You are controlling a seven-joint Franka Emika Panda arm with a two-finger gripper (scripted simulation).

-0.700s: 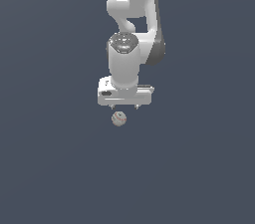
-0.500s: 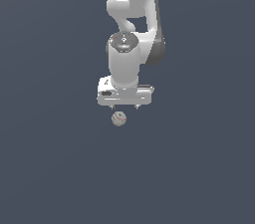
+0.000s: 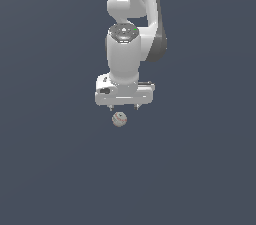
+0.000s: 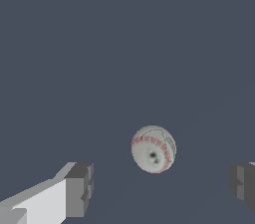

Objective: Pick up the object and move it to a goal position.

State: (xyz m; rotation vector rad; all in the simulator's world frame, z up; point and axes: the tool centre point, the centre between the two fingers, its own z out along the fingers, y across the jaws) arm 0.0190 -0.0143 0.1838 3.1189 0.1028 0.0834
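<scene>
The object is a small whitish-grey ball (image 3: 119, 119) with faint reddish stitching, lying on the dark grey floor. In the exterior view my white gripper (image 3: 124, 107) hangs just above and behind it, its short fingertips pointing down. In the wrist view the ball (image 4: 153, 149) lies between my two grey fingertips (image 4: 79, 189), nearer the middle, with wide gaps on both sides. The gripper (image 4: 159, 185) is open and empty, and nothing touches the ball.
A plain dark grey surface (image 3: 60, 169) fills both views. The white arm (image 3: 132, 29) rises above the gripper toward the top of the exterior view.
The arm and gripper have shifted slightly; the ball has stayed where it was, just below the gripper in the exterior view.
</scene>
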